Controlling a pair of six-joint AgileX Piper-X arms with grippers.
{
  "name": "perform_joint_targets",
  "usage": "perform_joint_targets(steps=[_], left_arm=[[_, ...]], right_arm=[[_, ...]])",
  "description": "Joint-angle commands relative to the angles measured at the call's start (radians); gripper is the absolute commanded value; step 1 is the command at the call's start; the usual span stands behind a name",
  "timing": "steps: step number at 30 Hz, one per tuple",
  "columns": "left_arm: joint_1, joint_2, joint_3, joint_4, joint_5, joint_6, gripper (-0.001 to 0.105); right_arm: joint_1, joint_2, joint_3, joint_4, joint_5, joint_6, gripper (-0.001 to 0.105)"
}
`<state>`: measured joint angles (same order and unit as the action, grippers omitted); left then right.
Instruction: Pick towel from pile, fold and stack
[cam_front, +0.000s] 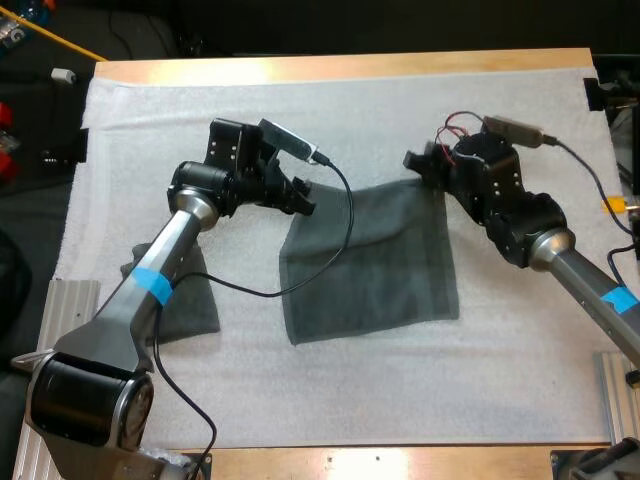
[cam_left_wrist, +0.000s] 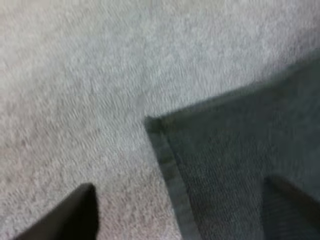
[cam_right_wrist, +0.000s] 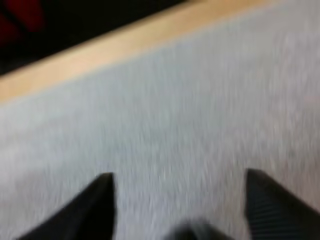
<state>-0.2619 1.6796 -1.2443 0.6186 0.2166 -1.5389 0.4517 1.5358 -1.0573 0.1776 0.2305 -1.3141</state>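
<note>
left and right jaws released at far corners of the towel (cam_front: 375, 265); advise pinching both hems together before folding.

Black fingers (cam_right_wrist: 87, 212) apart over white mat (cam_right_wrist: 175, 125), wooden table edge (cam_right_wrist: 100, 50) beyond.

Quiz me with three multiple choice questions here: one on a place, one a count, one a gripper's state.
1. Where is the crumpled towel? A. the mat's left side, apart from the flat towel. B. on the flat towel. C. the mat's far right.
2. Towels on the mat? A. one. B. two. C. three.
3. The left gripper is: A. open over the flat towel's corner. B. shut on the towel. C. shut on nothing.
1 A, a strip of mat separates them. 2 B, one flat, one crumpled. 3 A, fingers apart above the corner.
</note>
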Motion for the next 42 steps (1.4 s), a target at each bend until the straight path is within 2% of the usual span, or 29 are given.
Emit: perform_joint_targets(steps=[1, 7, 13, 20, 27, 31, 35, 38, 42], left_arm=[[-0.002, -0.008, -0.027, 0.011, 0.002, -0.004, 0.071], [-0.002, -0.044, -0.148, 0.146, -0.005, 0.004, 0.069], [-0.002, -0.181, -0.198, 0.219, -0.01, 0.004, 0.07], [-0.002, -0.387, -0.199, 0.348, 0.001, -0.009, 0.07], [-0.002, -0.593, -0.199, 0.51, 0.011, -0.082, 0.07], [-0.002, -0.695, -0.199, 0.617, 0.087, -0.098, 0.07], [-0.002, -0.767, -0.187, 0.693, 0.112, -0.115, 0.07], [-0.002, -0.817, -0.164, 0.735, 0.112, -0.125, 0.07], [-0.002, -0.868, -0.099, 0.763, 0.113, -0.125, 0.07]], right_arm=[[-0.01, -0.005, -0.005, -0.03, 0.026, -0.027, 0.079], [-0.01, -0.05, -0.059, 0.052, 0.027, -0.104, 0.079], [-0.01, -0.163, -0.095, 0.18, 0.023, -0.166, 0.079], [-0.01, -0.342, -0.095, 0.43, -0.034, -0.189, 0.079], [-0.005, -0.538, -0.095, 0.667, -0.074, -0.194, 0.079], [-0.005, -0.64, -0.095, 0.745, -0.076, -0.194, 0.079], [-0.005, -0.712, -0.095, 0.838, -0.077, -0.188, 0.079], [-0.005, -0.751, -0.095, 0.942, -0.101, -0.17, 0.079], [-0.005, -0.773, -0.08, 1.056, -0.191, -0.17, 0.079]])
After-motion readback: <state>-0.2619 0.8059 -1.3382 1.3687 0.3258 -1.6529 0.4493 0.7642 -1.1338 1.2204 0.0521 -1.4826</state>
